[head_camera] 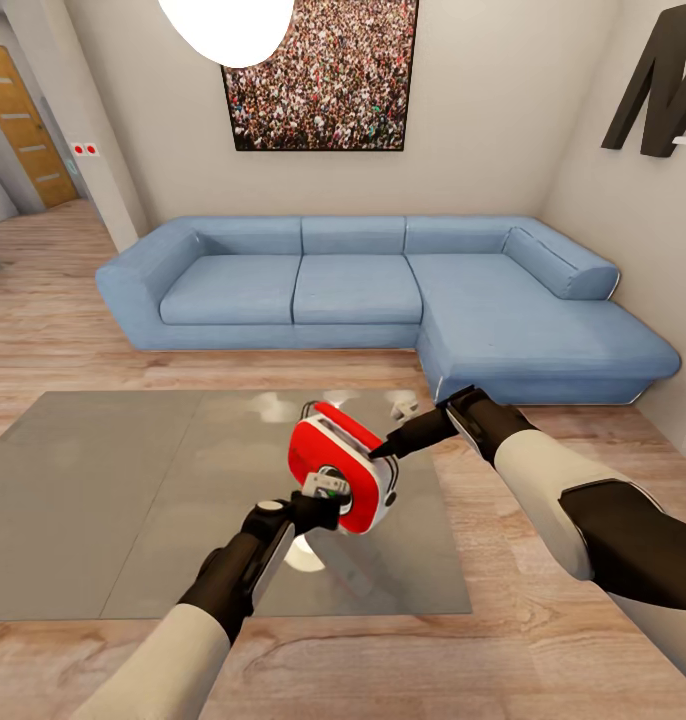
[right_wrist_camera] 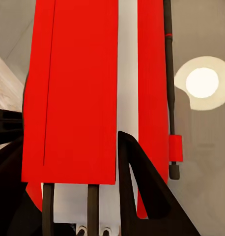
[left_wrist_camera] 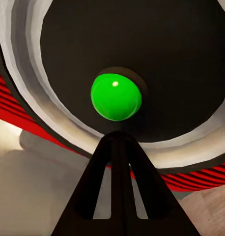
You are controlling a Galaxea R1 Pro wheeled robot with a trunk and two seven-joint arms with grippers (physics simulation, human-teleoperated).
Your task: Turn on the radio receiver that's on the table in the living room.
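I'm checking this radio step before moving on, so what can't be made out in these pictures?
- Head view: the radio receiver's dial is partly covered by the left gripper.
- Head view: the table's legs are hidden under its top.
- Left wrist view: the radio's face is cut off by the edges.
- Right wrist view: the right gripper's far finger lies behind the radio.

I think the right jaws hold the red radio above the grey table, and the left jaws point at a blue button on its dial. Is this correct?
Almost. The button is green, not blue; the left wrist view shows it in the middle of the dark dial, just ahead of the left gripper. The rest stands: in the head view the right gripper holds the red radio above the grey table.
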